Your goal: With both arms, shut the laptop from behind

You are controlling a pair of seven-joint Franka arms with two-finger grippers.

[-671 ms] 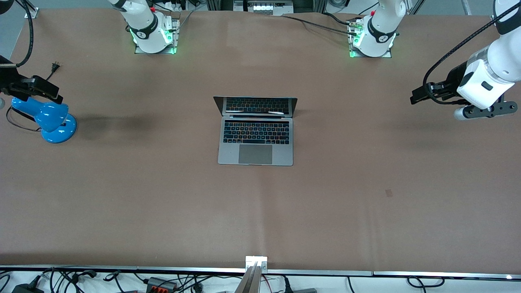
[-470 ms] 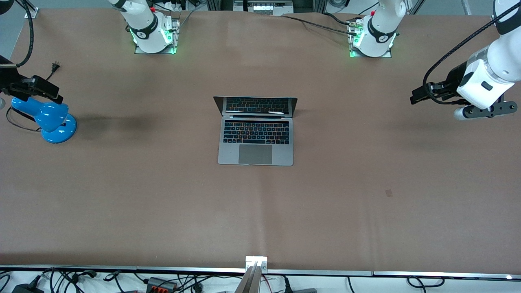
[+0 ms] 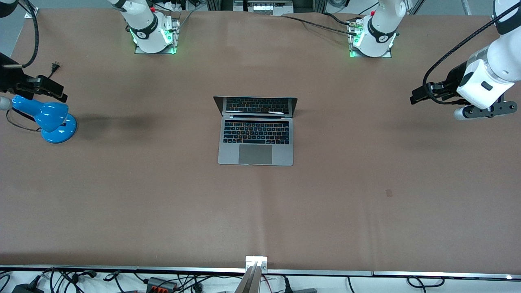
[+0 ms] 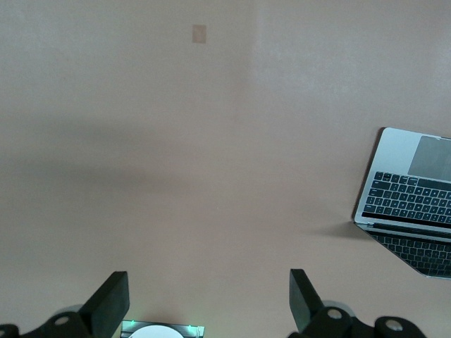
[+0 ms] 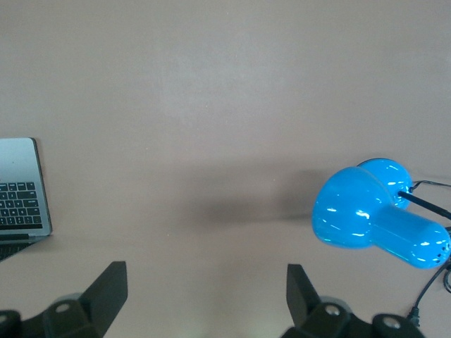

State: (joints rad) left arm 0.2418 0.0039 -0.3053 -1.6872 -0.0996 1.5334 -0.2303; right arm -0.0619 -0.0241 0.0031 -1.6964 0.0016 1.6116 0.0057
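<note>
The space-grey laptop [image 3: 255, 136] stands open at the table's middle, its screen upright on the side toward the arm bases. It also shows in the left wrist view [image 4: 412, 201] and at the edge of the right wrist view [image 5: 21, 190]. My left gripper [image 3: 419, 95] hangs open and empty over the left arm's end of the table; its fingers [image 4: 113, 299] stand wide apart. My right gripper [image 3: 47, 89] hangs open and empty over the right arm's end, above the blue lamp; its fingers [image 5: 109, 285] stand wide apart. Both are well away from the laptop.
A blue desk lamp [image 3: 49, 118] with a black cord stands at the right arm's end of the table, also in the right wrist view [image 5: 377, 218]. The arm bases [image 3: 152, 32] [image 3: 372, 36] stand along the table edge farthest from the front camera. A small patch [image 3: 388, 192] marks the brown table.
The right gripper has shifted slightly toward the laptop over the lamp. The left arm and the laptop have not visibly moved.
</note>
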